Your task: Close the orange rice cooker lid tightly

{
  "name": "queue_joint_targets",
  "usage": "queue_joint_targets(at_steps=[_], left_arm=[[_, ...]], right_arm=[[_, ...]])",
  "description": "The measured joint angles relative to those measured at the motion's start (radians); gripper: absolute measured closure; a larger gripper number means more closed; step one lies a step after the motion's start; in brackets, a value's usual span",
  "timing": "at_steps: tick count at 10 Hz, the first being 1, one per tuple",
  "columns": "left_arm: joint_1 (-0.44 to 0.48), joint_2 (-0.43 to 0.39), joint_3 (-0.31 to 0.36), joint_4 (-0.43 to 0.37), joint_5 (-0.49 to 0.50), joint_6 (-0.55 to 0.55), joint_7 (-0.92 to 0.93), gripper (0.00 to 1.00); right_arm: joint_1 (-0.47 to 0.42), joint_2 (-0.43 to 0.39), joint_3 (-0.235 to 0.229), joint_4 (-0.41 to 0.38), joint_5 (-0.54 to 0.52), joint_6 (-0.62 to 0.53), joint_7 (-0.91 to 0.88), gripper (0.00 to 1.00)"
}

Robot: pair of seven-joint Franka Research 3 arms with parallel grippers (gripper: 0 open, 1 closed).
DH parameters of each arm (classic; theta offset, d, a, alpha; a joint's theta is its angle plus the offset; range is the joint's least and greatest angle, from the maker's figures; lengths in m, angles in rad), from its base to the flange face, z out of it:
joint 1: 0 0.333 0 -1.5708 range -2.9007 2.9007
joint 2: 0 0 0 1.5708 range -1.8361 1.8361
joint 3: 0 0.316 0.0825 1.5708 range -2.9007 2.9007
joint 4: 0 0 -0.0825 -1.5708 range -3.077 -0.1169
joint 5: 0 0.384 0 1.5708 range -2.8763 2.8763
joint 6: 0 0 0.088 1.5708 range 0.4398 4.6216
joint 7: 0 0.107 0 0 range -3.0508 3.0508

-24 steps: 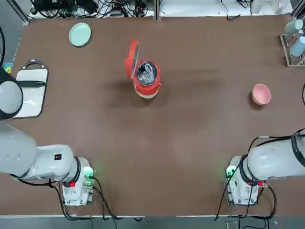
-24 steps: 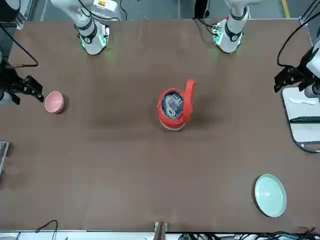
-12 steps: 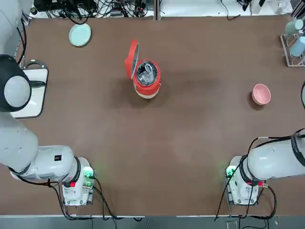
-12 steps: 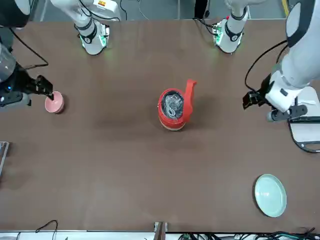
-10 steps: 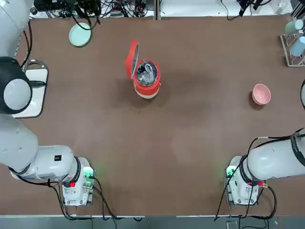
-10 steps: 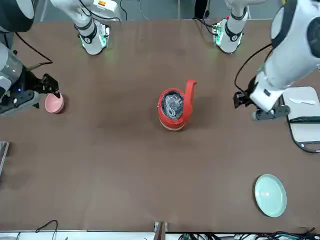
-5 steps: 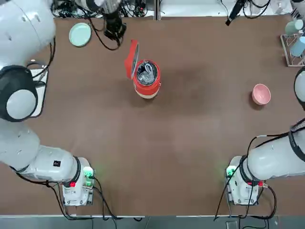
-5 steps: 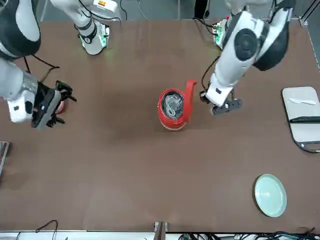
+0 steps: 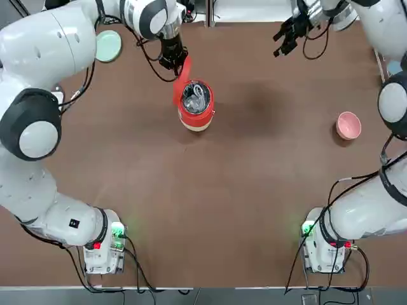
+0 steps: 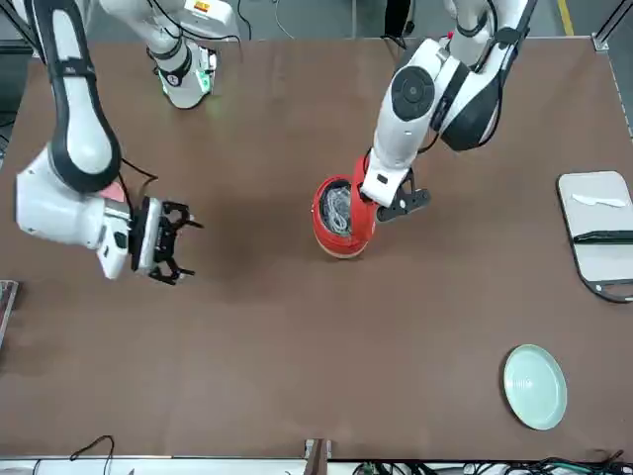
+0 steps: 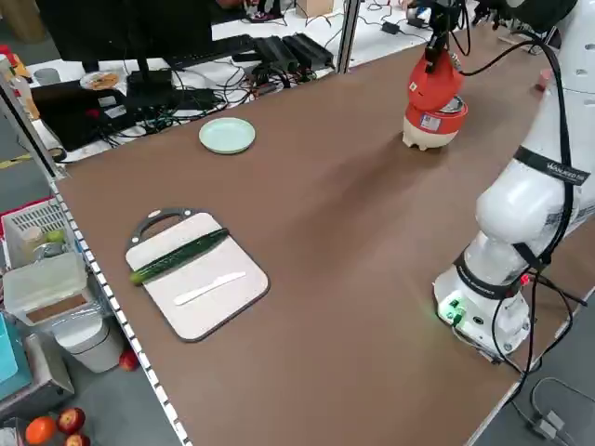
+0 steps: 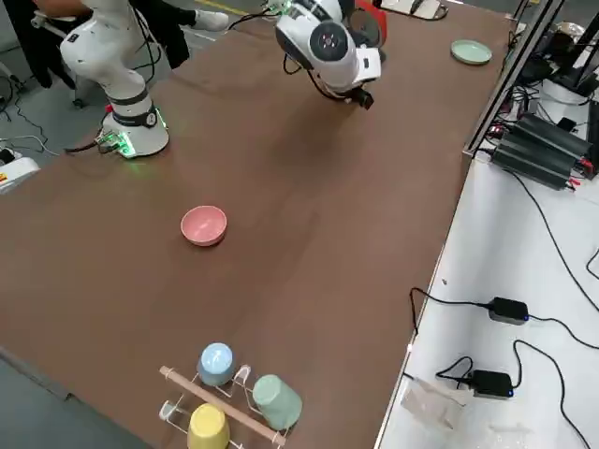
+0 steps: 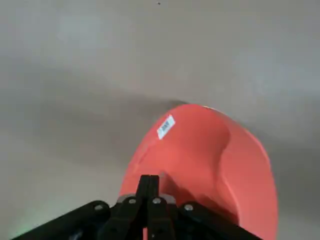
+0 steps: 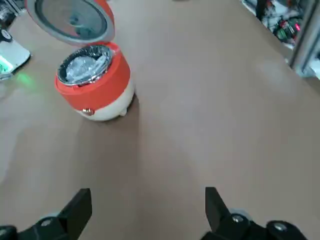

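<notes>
The orange rice cooker stands at the far middle of the table, its shiny inner bowl uncovered. Its lid is still raised on the hinge, leaning over the pot, silvery underside facing my right wrist camera. My left gripper is shut, its closed tips resting against the lid's red outer dome just below the white sticker. The front view shows that same gripper right behind the lid. My right gripper hangs open to the cooker's right, clear of it, holding nothing.
A pale green plate lies at the far left. A pink bowl sits at the right. A cutting board with a cucumber and a knife lies on the left edge. A cup rack stands at the far right corner.
My left gripper has swung in from the left edge to the back of the lid and shut. My right gripper has left the pink bowl for the far middle. The lid leans slightly more over the pot.
</notes>
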Motion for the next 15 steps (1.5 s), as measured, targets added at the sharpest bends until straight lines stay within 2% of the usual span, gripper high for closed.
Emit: queue_joint_targets(at_steps=[5,7,8,10,12,15], left_arm=[[-0.095,0.097,-0.001,-0.001,0.002,0.128,-0.160,0.99],[-0.114,0.139,-0.001,-0.002,0.016,0.155,-0.185,0.99],[-0.114,0.150,-0.001,-0.001,0.017,0.161,-0.187,0.99],[-0.115,0.151,-0.002,0.000,0.027,0.160,-0.190,0.99],[-0.121,0.153,-0.003,0.000,0.048,0.160,-0.198,0.99],[-0.126,0.156,-0.003,0.002,0.065,0.160,-0.216,0.99]], right_arm=[[0.098,0.110,0.003,-0.135,0.487,0.010,-0.522,0.00],[0.145,0.130,0.004,-0.202,0.604,0.010,-0.635,0.02],[0.158,0.137,0.005,-0.230,0.653,-0.007,-0.686,0.17],[0.175,0.170,0.006,-0.288,0.779,-0.069,-0.820,0.22],[0.207,0.226,0.008,-0.332,0.913,-0.145,-0.931,0.23],[0.272,0.327,0.013,-0.342,1.071,-0.216,-0.996,0.23]])
